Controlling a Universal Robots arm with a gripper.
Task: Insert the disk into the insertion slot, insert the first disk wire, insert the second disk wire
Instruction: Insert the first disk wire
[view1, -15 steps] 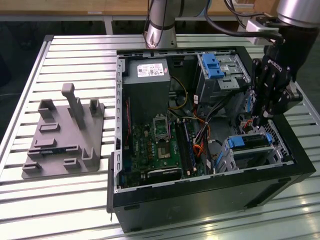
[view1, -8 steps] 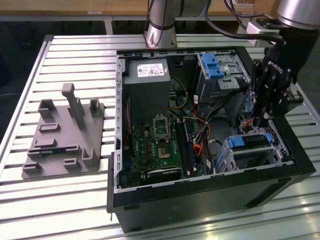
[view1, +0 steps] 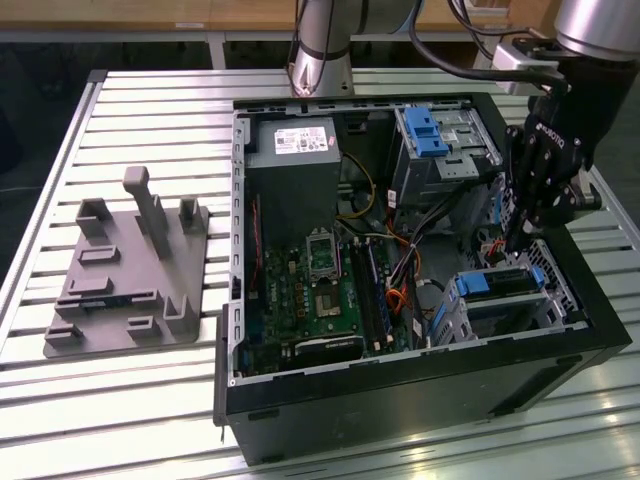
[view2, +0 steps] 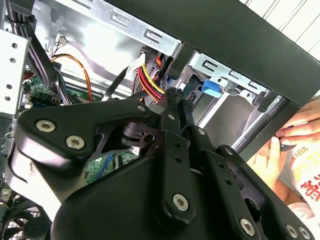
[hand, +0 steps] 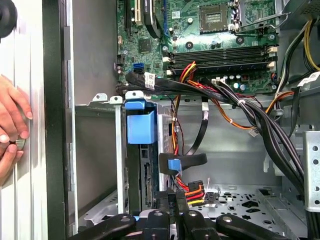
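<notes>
The disk (view1: 503, 283) in its blue caddy sits inside the insertion slot (view1: 515, 318), the silver cage at the case's near corner on the exterior view's right. In the first wrist view the disk (hand: 146, 182) shows its connector edge below the blue caddy tab (hand: 140, 126). My gripper (view1: 522, 238) hangs just behind the cage. Its fingertips (view2: 172, 96) are shut on the plug of a red, yellow and black disk wire (hand: 194, 189), close to the disk's connector edge. A second disk wire, flat and black with a blue plug (hand: 173, 164), hangs loose beside it.
The open black computer case (view1: 400, 400) lies on a slatted metal table (view1: 150, 400). A taller bay with a blue latch (view1: 424, 130) stands at the back. Cable bundles (hand: 250, 110) cross above the cage. A person's hand (hand: 11, 131) rests outside the case wall. A grey fixture (view1: 130, 270) lies at the exterior view's left.
</notes>
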